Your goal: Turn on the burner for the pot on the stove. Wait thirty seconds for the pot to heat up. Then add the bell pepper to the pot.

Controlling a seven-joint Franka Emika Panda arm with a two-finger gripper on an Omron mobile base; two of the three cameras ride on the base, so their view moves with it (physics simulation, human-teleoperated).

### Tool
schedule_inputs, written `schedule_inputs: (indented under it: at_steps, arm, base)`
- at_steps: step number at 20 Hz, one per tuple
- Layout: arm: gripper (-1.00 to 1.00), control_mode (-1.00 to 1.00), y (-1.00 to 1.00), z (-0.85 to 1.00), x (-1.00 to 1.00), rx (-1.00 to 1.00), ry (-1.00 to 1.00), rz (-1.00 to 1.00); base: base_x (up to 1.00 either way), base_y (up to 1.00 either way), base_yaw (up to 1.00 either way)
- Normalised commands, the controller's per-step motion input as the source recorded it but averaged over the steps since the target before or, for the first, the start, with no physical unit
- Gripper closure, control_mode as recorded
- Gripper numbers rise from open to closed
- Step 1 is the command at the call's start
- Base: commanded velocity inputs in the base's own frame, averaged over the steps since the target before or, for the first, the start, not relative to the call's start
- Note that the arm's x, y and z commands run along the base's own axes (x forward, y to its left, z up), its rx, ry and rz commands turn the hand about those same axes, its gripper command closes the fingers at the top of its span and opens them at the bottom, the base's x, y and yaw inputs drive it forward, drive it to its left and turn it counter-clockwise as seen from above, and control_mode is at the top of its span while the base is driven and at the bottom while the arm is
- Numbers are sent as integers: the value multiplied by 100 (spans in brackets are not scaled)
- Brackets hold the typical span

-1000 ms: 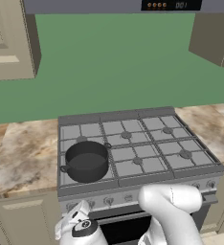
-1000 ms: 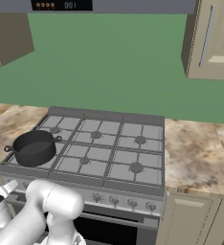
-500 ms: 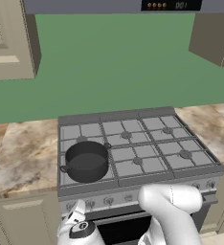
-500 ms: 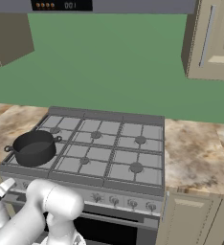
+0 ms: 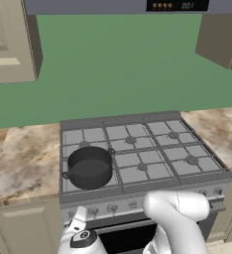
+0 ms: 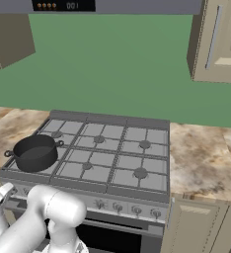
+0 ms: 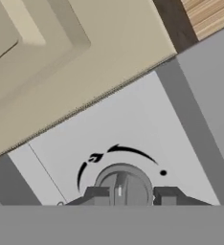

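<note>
The dark grey pot (image 5: 89, 166) (image 6: 34, 153) stands on the front left burner of the stove (image 5: 152, 149) (image 6: 112, 148). My gripper (image 7: 131, 196) (image 5: 80, 214) (image 6: 5, 189) is low in front of the range, at the left end of the knob row. It is shut on a round grey knob (image 7: 123, 182), with one dark fingertip (image 7: 97, 195) on each side of it. Black flame markings curve around the knob on the steel front panel (image 7: 133, 124). The bell pepper is out of view.
Marble counters (image 5: 24, 158) (image 6: 206, 158) flank the range. Beige base cabinets (image 7: 47, 57) (image 6: 196, 222) sit under them and wall cabinets (image 5: 9, 39) (image 6: 221, 39) hang above. More knobs (image 6: 137, 210) line the front panel over the black oven door (image 5: 123, 238).
</note>
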Motion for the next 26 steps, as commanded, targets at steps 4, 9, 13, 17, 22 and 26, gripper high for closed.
schedule_inputs:
  at_steps: [4, 9, 13, 17, 22, 26]
  arm:
    - [100, -100, 0, 0, 0, 0, 0, 0]
    - [-100, -100, 0, 0, 0, 0, 0, 0]
    - [-100, -100, 0, 0, 0, 0, 1, 0]
    - [-100, -100, 0, -2, -6, 0, 0, 0]
    - [-100, -100, 3, 17, -30, 1, -8, -1]
    - [-100, -100, 4, 38, -33, 5, -13, -5]
  base:
    - [0, 0, 0]
    - [0, 0, 0]
    - [0, 0, 0]
    - [0, 0, 0]
    - [0, 0, 0]
    - [0, 0, 0]
